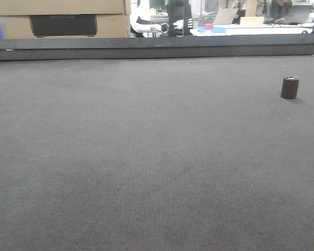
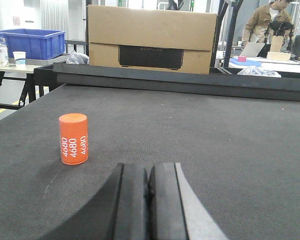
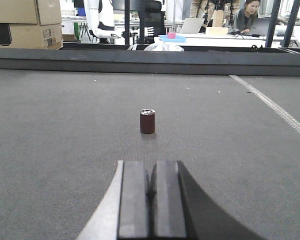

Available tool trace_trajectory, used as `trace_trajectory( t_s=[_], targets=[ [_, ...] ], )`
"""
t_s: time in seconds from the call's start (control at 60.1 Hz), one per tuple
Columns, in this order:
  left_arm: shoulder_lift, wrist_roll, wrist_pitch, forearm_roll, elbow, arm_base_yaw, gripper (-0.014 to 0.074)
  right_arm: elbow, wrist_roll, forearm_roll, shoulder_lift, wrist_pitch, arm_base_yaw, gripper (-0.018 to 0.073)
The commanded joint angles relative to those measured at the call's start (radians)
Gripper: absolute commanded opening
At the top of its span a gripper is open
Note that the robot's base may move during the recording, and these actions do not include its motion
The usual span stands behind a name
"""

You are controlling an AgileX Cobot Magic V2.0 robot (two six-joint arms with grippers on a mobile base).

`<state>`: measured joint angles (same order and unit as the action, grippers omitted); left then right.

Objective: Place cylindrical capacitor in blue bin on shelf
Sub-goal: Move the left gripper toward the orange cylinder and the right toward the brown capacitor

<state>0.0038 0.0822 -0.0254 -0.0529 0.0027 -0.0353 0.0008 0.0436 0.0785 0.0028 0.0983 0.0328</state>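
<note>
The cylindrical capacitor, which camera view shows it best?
The right wrist view: the cylindrical capacitor stands upright, centred ahead of the right hand. The front view shows it near the right edge. The left wrist view misses it, showing an orange cylinder instead.

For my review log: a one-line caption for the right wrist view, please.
Closed right gripper faces a small dark maroon cylindrical capacitor standing upright on grey mat.
</note>
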Motion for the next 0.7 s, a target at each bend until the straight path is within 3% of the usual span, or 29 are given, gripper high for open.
trace_trajectory(
  t_s=[0.0, 0.499, 0.682],
  targets=[
    [-0.004, 0.004, 0.014, 0.004, -0.003, 0.002, -0.0111, -0.001, -0.002, -0.007, -0.003, -0.017, 0.002, -0.0154],
    [-0.004, 0.004, 0.019, 0.004, -0.003, 0.002, -0.0111, -0.001, -0.002, -0.007, -0.003, -0.017, 0.002, -0.0154],
    [-0.004, 0.004, 0.091, 0.004, -0.003, 0.002, -0.0111, -0.001, -0.002, -0.007, -0.003, -0.031, 0.002, -0.0154]
  ],
)
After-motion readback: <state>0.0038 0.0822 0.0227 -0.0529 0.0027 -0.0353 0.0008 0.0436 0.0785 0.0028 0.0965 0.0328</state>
